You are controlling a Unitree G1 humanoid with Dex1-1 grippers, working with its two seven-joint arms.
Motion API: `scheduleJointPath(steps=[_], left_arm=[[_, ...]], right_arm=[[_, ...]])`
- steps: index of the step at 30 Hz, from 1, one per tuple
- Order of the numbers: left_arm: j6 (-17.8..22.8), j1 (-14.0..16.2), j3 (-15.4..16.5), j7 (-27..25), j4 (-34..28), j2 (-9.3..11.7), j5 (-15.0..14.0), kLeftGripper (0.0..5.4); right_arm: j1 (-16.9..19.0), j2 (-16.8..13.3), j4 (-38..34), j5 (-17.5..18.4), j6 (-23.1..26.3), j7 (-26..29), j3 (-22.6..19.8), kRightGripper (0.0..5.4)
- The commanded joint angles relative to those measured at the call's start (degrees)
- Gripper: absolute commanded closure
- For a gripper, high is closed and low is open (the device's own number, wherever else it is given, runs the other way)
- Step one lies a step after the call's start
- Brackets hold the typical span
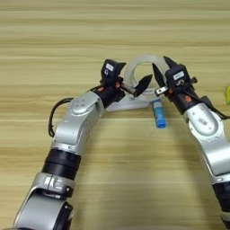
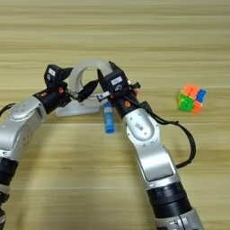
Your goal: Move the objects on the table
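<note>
The clear tape roll (image 1: 143, 59) shows as a ring held a little above the table (image 1: 112, 27), at the middle. My right gripper (image 1: 162, 68) comes from the right and is shut on the ring's right wall, one finger inside the hole and one outside. My left gripper (image 1: 137, 87) reaches into the ring's lower left side from the left. Below it lies the flat white bar (image 1: 130, 106). The blue glue-stick tube (image 1: 158, 115) lies on the wood just right of the bar, under the right gripper's wrist.
A multi-coloured cube (image 2: 192, 99) with orange, green and blue faces sits to the right of the right arm. Both forearms slant in from the bottom corners.
</note>
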Motion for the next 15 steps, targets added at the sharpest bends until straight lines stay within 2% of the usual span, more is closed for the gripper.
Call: scheduleJointPath(steps=[1,4,15], left_arm=[[-0.24,-0.96,0.41,0.37,0.78,0.22,0.58,0.00],[-0.25,-1.06,0.58,0.42,0.95,0.17,0.51,0.00],[-0.13,-1.27,1.38,0.75,1.26,-0.16,0.44,1.03]], right_arm=[[-0.20,0.28,-2.45,-0.14,-0.41,0.38,0.40,3.87],[-0.19,0.26,-2.43,-0.24,-0.37,0.41,0.55,3.87],[-0.14,0.37,-2.45,-0.29,-0.34,0.55,0.56,3.87]])
